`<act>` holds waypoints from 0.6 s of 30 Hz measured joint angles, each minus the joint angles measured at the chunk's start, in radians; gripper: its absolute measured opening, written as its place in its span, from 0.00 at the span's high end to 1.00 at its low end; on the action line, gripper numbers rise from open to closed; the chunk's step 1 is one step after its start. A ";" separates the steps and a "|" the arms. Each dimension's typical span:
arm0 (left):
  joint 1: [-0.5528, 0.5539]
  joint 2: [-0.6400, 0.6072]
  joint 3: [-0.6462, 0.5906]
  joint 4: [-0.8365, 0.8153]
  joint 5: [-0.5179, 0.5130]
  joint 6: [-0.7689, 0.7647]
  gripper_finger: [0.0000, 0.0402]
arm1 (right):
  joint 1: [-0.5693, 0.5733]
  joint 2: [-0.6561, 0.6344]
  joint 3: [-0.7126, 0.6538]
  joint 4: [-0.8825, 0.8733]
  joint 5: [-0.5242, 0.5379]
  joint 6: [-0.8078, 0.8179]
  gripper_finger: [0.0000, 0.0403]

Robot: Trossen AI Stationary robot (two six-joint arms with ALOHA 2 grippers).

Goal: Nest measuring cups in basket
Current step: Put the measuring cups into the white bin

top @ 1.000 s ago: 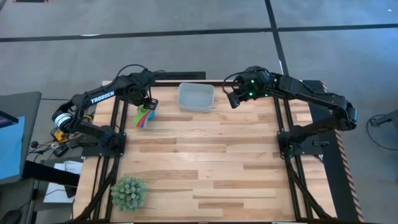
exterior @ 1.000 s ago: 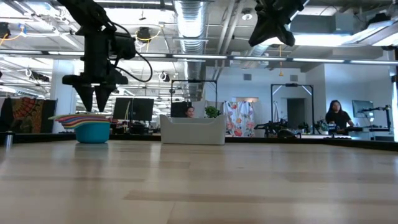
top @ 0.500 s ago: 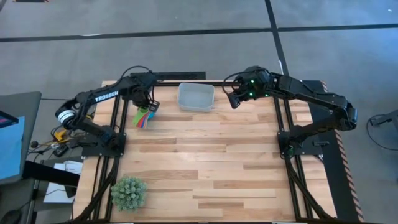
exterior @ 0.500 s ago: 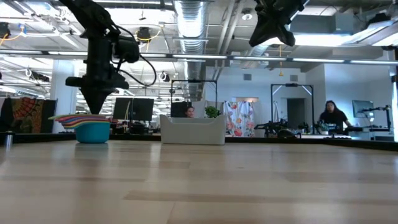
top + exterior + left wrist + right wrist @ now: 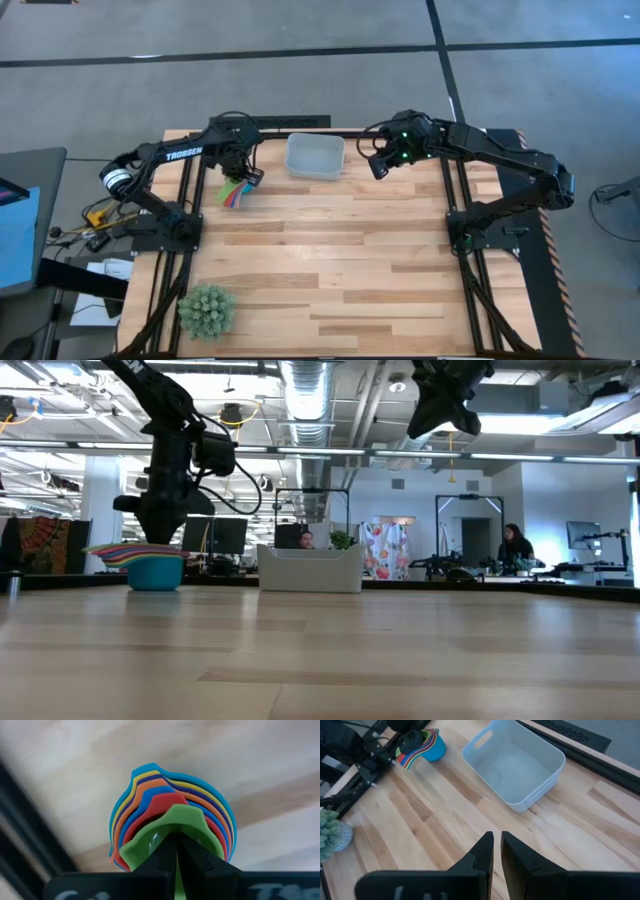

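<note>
Cups (image 5: 233,190) already nested, stack on counter (image 5: 330,250) left of basket (image 5: 316,156); basket empty. Left gripper (image 5: 176,851) closed at top cup's bowl. Right gripper (image 5: 496,851) nearly closed, empty, hovering right of basket. Left: move stack in.

The wooden tabletop (image 5: 330,250) carries the nested measuring cups (image 5: 233,191) near its far left corner, the basket (image 5: 315,156) at the far edge, and a spiky green plant (image 5: 206,309) at the near left corner.

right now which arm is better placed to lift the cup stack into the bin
Left. Its hand is right down on the nested stack of coloured plastic measuring cups; the right hand hangs high beyond the translucent grey-white basket.
</note>
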 joint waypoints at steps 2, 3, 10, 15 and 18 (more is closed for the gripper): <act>-0.021 0.000 0.000 -0.001 0.037 -0.026 1.00 | 0.000 -0.001 0.000 -0.013 0.000 -0.007 0.85; -0.033 0.000 -0.001 -0.002 0.057 -0.042 1.00 | 0.000 -0.002 0.000 -0.014 0.000 -0.010 0.85; -0.177 0.002 -0.002 0.012 0.134 -0.193 1.00 | -0.009 -0.002 0.000 -0.018 0.000 -0.043 0.85; -0.316 0.005 -0.004 0.057 0.161 -0.325 1.00 | -0.009 -0.002 0.000 -0.020 0.001 -0.063 0.85; -0.389 0.006 -0.005 0.095 0.173 -0.403 1.00 | -0.009 -0.002 0.000 -0.024 0.001 -0.084 0.85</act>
